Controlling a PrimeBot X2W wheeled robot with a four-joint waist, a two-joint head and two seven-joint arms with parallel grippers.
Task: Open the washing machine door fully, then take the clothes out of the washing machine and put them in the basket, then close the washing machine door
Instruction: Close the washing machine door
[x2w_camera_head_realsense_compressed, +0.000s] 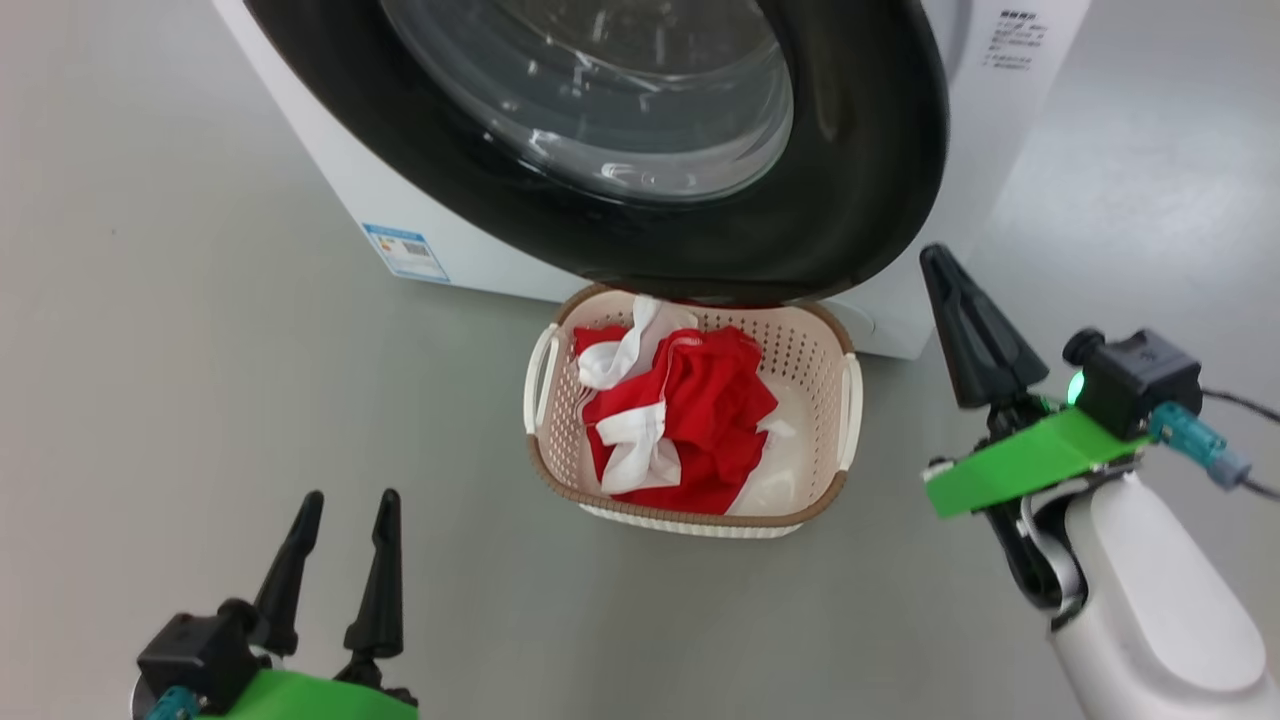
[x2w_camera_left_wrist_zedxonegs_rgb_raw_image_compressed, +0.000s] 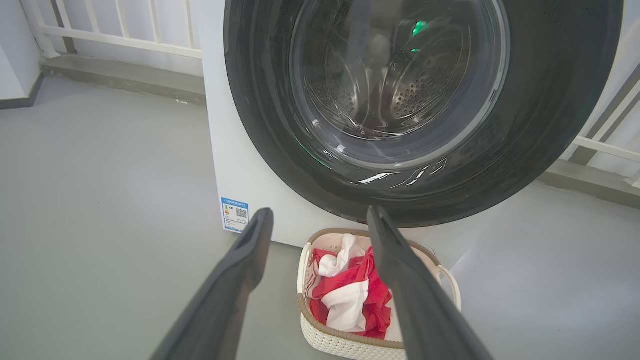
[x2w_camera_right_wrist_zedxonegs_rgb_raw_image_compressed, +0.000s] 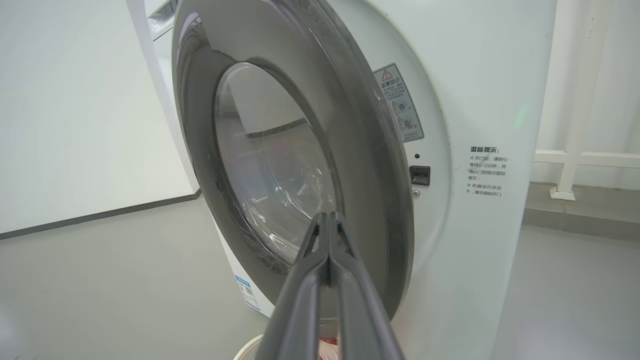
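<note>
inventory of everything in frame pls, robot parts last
big white front-loading washing machine: 1, white, ahead on the floor
round door with glossy black rim and clear glass centre: 1, black, on the machine front, ajar at the latch side
small perforated plastic basket with brown woven-look rim: 1, cream, on the floor under the door
soft red garments with white trim: a pile, exact count unclear, red and white, in the basket
small label sticker: 1, blue, low on the machine front
warning sticker: 1, grey, machine front beside the door
railing: white, behind the machine
floor: grey
left gripper: 1, dark fingers, open, lower left
right gripper: 1, dark fingers, shut, empty, near the door's edge
</note>
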